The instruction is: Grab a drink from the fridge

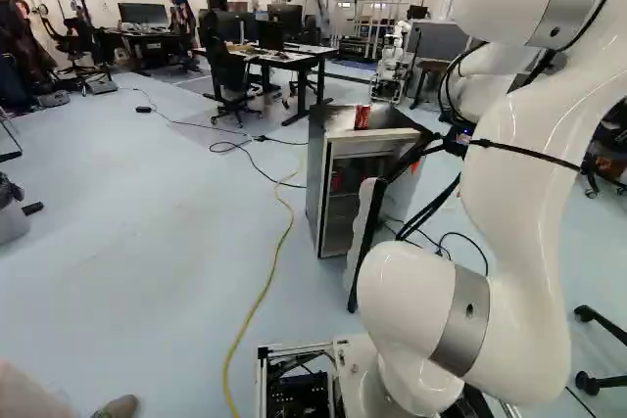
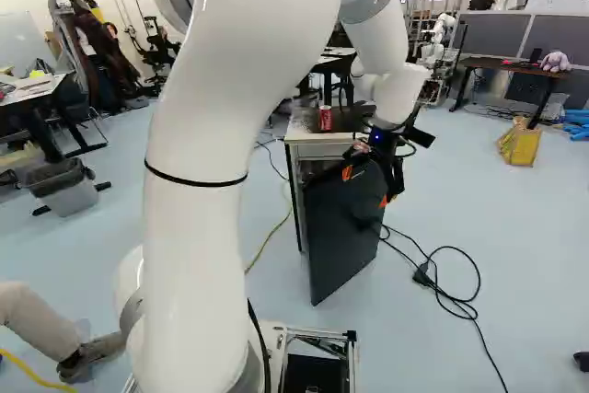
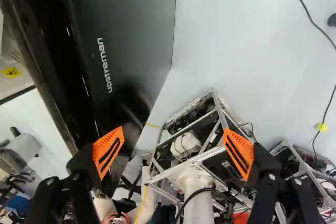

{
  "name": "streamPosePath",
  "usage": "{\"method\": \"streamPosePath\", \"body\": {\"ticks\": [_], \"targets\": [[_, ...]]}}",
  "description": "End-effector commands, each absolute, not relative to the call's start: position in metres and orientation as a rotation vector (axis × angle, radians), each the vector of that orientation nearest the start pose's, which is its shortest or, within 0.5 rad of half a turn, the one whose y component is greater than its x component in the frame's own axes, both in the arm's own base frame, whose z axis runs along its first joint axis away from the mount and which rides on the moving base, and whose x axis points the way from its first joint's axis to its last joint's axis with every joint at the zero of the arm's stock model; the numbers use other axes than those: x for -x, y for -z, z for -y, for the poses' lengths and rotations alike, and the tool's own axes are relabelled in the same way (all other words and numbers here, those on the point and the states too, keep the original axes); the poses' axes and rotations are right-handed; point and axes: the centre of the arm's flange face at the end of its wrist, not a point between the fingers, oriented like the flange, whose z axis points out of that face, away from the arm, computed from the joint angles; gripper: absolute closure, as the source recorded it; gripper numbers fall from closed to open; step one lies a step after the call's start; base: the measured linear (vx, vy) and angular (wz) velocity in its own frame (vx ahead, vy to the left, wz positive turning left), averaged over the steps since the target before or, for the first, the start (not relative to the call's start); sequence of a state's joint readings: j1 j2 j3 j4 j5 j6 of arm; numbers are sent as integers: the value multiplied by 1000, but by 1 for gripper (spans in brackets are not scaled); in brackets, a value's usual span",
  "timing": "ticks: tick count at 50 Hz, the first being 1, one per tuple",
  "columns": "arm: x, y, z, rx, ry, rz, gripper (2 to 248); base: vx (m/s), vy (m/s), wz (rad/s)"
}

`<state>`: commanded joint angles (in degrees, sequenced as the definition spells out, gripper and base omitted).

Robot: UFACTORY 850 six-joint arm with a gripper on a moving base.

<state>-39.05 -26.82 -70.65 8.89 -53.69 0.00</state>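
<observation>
Because the black gripper (image 3: 174, 153) with orange pads stood beside the open, flat dark-grey door (image 2: 340, 232), its fingers spread and gripping nothing, a careless inward swing could have caught the door and pushed it shut. Knocking the small metal-sided fridge (image 1: 316, 173) might also have toppled the red cylindrical can (image 2: 325, 118) upright on its top. Reddish shapes (image 1: 336, 181) inside were too small to identify.

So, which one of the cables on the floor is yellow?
The long cable curving from beside the fridge toward the foot of the left base view; the other cables there are black.
</observation>
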Motion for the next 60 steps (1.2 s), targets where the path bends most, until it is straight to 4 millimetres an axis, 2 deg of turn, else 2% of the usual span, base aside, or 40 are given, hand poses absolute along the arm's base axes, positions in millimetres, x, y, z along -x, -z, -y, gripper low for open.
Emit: {"method": "streamPosePath", "body": {"ticks": [17, 60], "targets": [[-451, -398, 354, 2764, -211, -1121, 3, 0, 0, 0], [-459, -394, 352, 2898, -73, -1057, 3, 0, 0, 0]]}}
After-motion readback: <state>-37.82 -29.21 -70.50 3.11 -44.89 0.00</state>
